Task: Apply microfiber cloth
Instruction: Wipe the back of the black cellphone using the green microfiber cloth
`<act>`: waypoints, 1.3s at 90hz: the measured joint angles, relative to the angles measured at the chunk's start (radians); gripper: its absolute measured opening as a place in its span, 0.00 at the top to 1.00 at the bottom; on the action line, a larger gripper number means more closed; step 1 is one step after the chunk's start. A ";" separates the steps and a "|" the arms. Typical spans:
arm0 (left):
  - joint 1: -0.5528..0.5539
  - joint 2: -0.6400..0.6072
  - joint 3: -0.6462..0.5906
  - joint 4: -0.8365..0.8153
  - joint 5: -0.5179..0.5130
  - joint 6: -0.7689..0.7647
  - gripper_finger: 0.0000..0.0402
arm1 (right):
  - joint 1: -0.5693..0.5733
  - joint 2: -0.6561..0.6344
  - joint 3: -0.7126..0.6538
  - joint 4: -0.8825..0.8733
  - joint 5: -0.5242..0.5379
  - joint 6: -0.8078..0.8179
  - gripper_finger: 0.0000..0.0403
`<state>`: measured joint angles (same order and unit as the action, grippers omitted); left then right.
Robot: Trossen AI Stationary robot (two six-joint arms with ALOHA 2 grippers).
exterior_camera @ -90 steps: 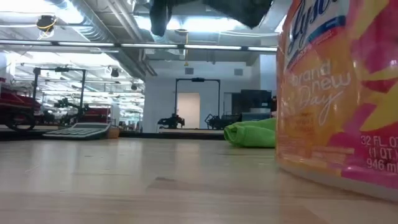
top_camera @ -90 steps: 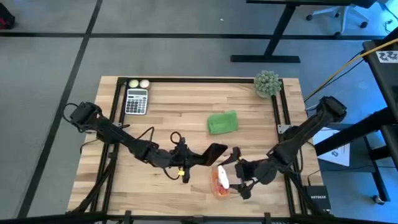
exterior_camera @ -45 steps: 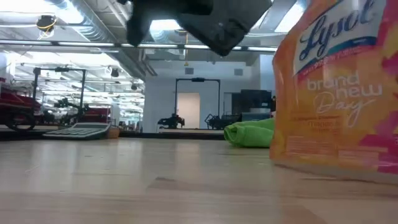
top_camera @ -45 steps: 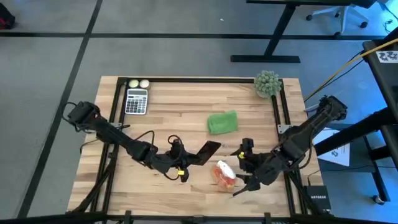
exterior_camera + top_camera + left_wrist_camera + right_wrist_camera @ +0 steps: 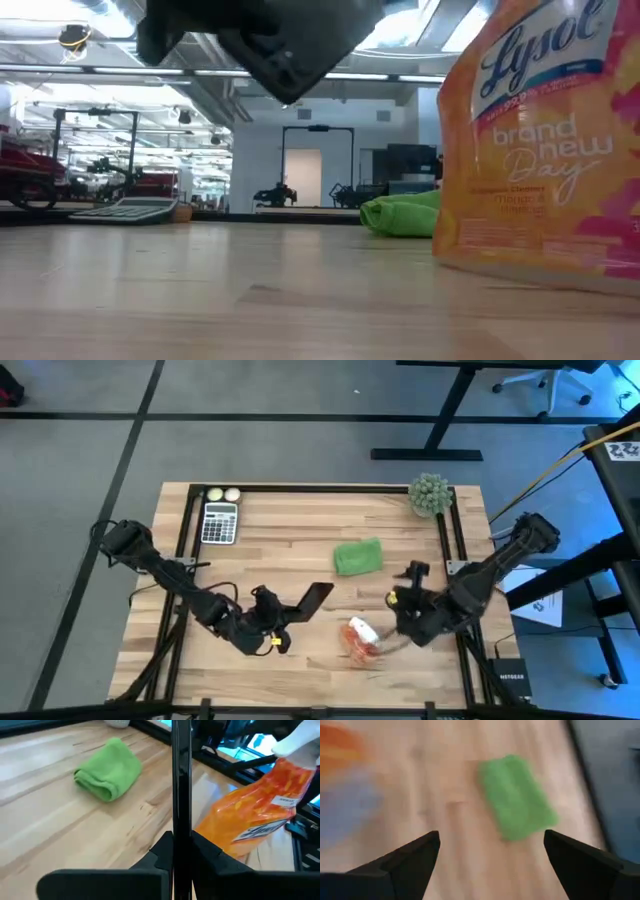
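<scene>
The bright green microfiber cloth (image 5: 357, 555) lies bunched on the wooden table, right of centre toward the far side; it also shows in the left wrist view (image 5: 107, 769) and the right wrist view (image 5: 516, 799). My left gripper (image 5: 283, 618) is near the table's middle front, shut on a black phone (image 5: 312, 596) held in the air. My right gripper (image 5: 403, 592) hovers open between the cloth and an orange spray bottle (image 5: 360, 640), nothing between its fingers (image 5: 410, 860). My left gripper pinches the phone's two flat faces at its near end (image 5: 180, 842) between the two fingers. The phone sticks out ahead of the fingers toward the table's far right, edge-on to the wrist camera. It is lifted clear of the table.
The orange Lysol bottle (image 5: 540, 150) with its white sprayer (image 5: 300, 740) sits on the table near the front, upright in the low view. A calculator (image 5: 220, 522) and two pale balls (image 5: 223, 494) are at the far left, a spiky ball plant (image 5: 429, 494) at the far right corner.
My right gripper has come off the spray bottle and gone toward the far edge, nearer the cloth; the bottle stays on the table, now turned. My left gripper has carried the phone toward the table's left edge, still lifted.
</scene>
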<state>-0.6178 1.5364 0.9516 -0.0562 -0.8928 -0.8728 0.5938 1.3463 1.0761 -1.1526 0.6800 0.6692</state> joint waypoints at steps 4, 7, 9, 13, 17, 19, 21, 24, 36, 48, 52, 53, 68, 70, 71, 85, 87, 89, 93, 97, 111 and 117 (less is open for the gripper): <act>-0.006 0.000 0.000 -0.007 -0.003 -0.016 0.96 | -0.050 -0.015 -0.054 0.051 0.000 -0.033 0.19; -0.011 0.000 0.000 -0.012 -0.008 -0.028 0.96 | -0.092 -0.033 -0.097 0.101 -0.009 -0.078 0.21; -0.014 0.000 0.000 -0.014 -0.014 -0.032 0.96 | -0.121 -0.045 -0.126 0.142 -0.019 -0.108 0.23; -0.022 -0.001 0.000 -0.018 -0.028 -0.033 0.96 | -0.185 -0.072 -0.186 0.237 -0.050 -0.183 0.25; -0.029 -0.002 0.000 -0.018 -0.034 -0.033 0.96 | -0.252 -0.102 -0.242 0.332 -0.092 -0.257 0.28; -0.030 -0.003 0.000 -0.017 -0.035 -0.033 0.96 | -0.287 -0.118 -0.271 0.379 -0.118 -0.289 0.30; -0.031 -0.003 0.000 -0.016 -0.036 -0.033 0.96 | -0.323 -0.132 -0.299 0.425 -0.141 -0.320 0.31; -0.031 -0.003 0.000 -0.015 -0.036 -0.033 0.96 | -0.373 -0.151 -0.339 0.495 -0.172 -0.366 0.33; -0.029 -0.003 0.000 -0.016 -0.036 -0.038 0.96 | -0.497 -0.181 -0.465 0.722 -0.240 -0.494 0.38; -0.028 -0.003 0.000 -0.016 -0.037 -0.035 0.96 | -0.550 -0.180 -0.527 0.847 -0.247 -0.525 0.40; -0.025 -0.003 0.000 -0.016 -0.036 -0.033 0.96 | -0.563 -0.180 -0.539 0.875 -0.247 -0.538 0.39; -0.024 -0.003 0.000 -0.016 -0.036 -0.033 0.96 | -0.565 -0.180 -0.541 0.878 -0.247 -0.542 0.39; -0.022 -0.003 0.000 -0.017 -0.036 -0.017 0.96 | -0.620 -0.169 -0.559 0.951 -0.249 -0.569 0.39; -0.022 -0.003 0.000 -0.017 -0.037 -0.017 0.96 | -0.632 -0.164 -0.564 0.966 -0.255 -0.569 0.39; -0.022 -0.003 0.000 -0.017 -0.037 -0.017 0.96 | -0.638 -0.160 -0.566 0.977 -0.258 -0.569 0.39; -0.023 -0.003 0.000 -0.013 -0.037 -0.018 0.96 | -0.725 -0.061 -0.587 1.149 -0.362 -0.568 0.39; -0.022 -0.003 0.000 -0.013 -0.037 -0.019 0.96 | -0.735 -0.038 -0.587 1.163 -0.361 -0.568 0.39; -0.022 -0.003 0.000 -0.013 -0.037 -0.020 0.96 | -0.743 -0.014 -0.587 1.168 -0.358 -0.568 0.39; -0.022 -0.003 0.000 -0.013 -0.038 -0.026 0.96 | -0.756 0.034 -0.588 1.177 -0.353 -0.568 0.39; -0.022 -0.003 0.000 -0.013 -0.040 -0.036 0.96 | -0.768 0.085 -0.587 1.186 -0.353 -0.566 0.39; -0.022 -0.003 0.000 -0.013 -0.039 -0.056 0.96 | -0.771 0.227 -0.576 1.206 -0.358 -0.524 0.47; -0.022 -0.003 0.000 -0.013 -0.040 -0.057 0.96 | -0.770 0.245 -0.571 1.203 -0.360 -0.498 0.57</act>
<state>-0.6395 1.5333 0.9516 -0.0696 -0.9325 -0.9298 -0.1757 1.5909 0.5048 0.0506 0.3196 0.1716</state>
